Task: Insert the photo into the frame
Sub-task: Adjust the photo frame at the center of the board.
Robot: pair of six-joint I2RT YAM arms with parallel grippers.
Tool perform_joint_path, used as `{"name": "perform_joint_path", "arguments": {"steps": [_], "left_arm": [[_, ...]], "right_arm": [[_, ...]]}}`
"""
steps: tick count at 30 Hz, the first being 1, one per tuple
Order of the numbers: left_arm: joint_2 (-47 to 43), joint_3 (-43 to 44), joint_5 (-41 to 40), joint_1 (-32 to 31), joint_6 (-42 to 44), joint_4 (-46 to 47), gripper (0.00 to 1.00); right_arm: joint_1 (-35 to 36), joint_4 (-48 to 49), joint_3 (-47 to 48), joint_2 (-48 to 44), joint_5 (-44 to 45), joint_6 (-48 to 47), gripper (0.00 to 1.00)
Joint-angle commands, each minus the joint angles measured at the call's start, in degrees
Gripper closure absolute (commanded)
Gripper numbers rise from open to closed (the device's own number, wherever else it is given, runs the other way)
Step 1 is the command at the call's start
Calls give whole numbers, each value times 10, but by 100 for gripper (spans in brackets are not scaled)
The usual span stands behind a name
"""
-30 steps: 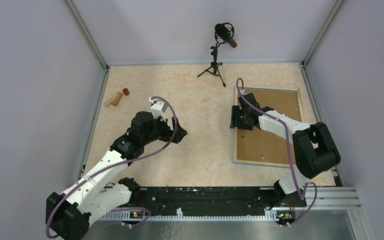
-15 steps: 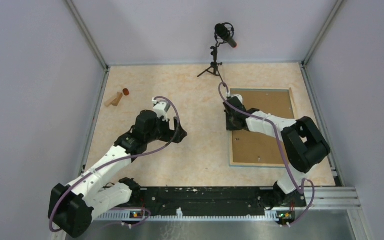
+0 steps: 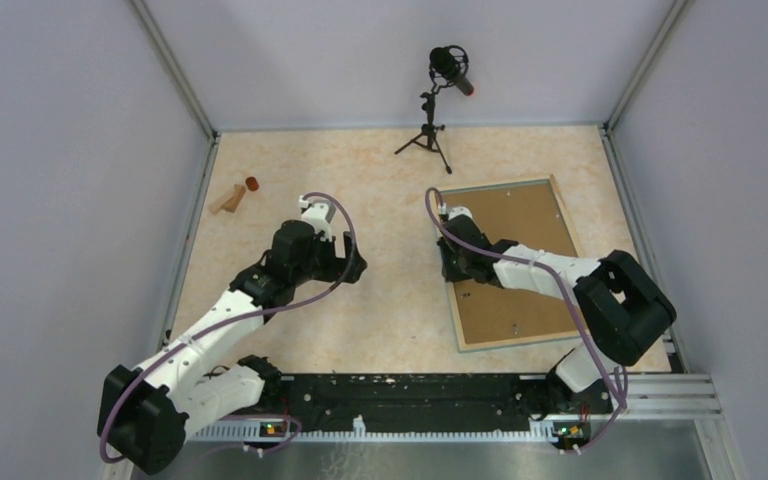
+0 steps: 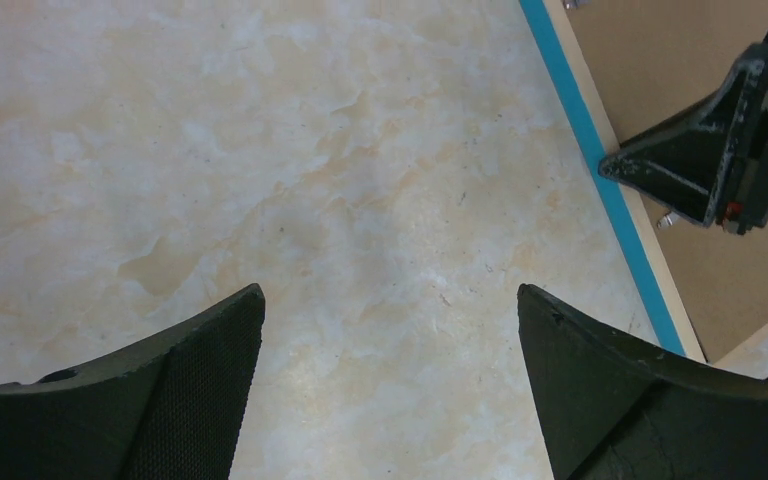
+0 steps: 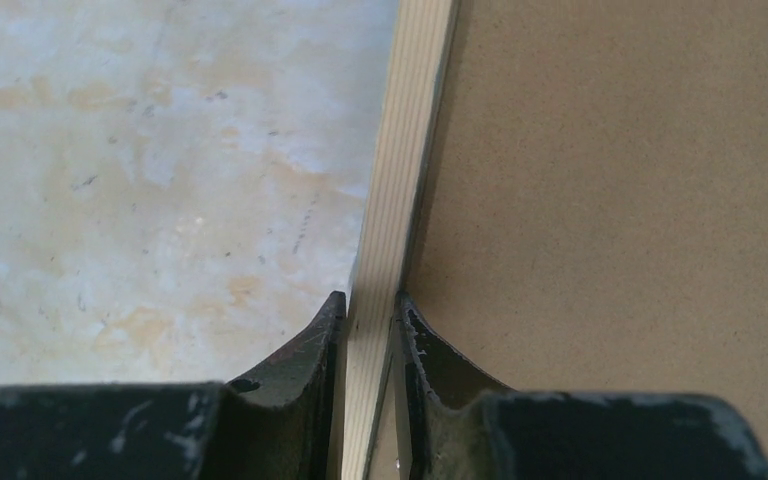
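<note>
The frame (image 3: 501, 184) lies face down on the table at the right, turned askew, with its brown backing board (image 3: 520, 250) facing up. My right gripper (image 3: 452, 262) is shut on the frame's left wooden edge (image 5: 405, 180), one finger on each side of it (image 5: 370, 310). My left gripper (image 3: 355, 262) is open and empty over bare table (image 4: 390, 295), left of the frame. The frame's light-blue edge (image 4: 600, 170) and a right finger (image 4: 700, 170) show in the left wrist view. The photo is not in view.
A microphone (image 3: 449, 68) on a small tripod (image 3: 427, 135) stands at the back centre. A wooden piece (image 3: 228, 198) and a small reddish-brown thing (image 3: 252, 183) lie at the far left. Grey walls close in the table on three sides.
The frame has slid left and turned, its far end swinging left, with my right gripper on its left edge. My left arm has shifted only slightly.
</note>
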Motion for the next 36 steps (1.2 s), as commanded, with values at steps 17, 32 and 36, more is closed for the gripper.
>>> {"name": "perform_joint_path", "arguments": {"steps": [17,32,36], "left_arm": [[-204,-23,-296,8,-16,-5,2],[-166,-19,-194,31,-12,12,2],[-168,-19,-182,36,-12,13,1]], "right_arm": [[155,18,41,22,-184,-307,67],[79,-227,-124,-395,134,386,1],[2,-249,-175,-443,85,413,1]]}}
